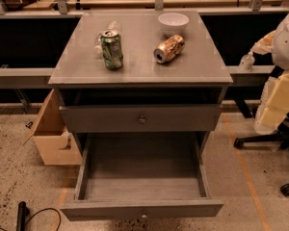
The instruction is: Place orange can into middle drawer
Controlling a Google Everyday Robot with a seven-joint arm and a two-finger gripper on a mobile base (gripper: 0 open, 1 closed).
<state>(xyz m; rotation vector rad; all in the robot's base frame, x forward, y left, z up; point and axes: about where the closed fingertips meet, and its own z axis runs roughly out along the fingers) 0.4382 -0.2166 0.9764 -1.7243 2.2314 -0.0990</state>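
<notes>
The orange can [168, 48] lies on its side on the grey cabinet top [139, 66], right of the middle, with its silver lid facing the front left. The middle drawer [142, 186] is pulled fully out below and is empty inside; its small knob sits on the front panel at the bottom edge of the view. The drawer above it [142, 120] is closed. My gripper is in view at the right edge.
A green drink can [111, 49] stands upright left of the orange can, with a clear item [111, 29] behind it. A white bowl [173, 23] sits at the back right. A cardboard box [53, 134] stands on the floor at left, an office chair [274, 119] at right.
</notes>
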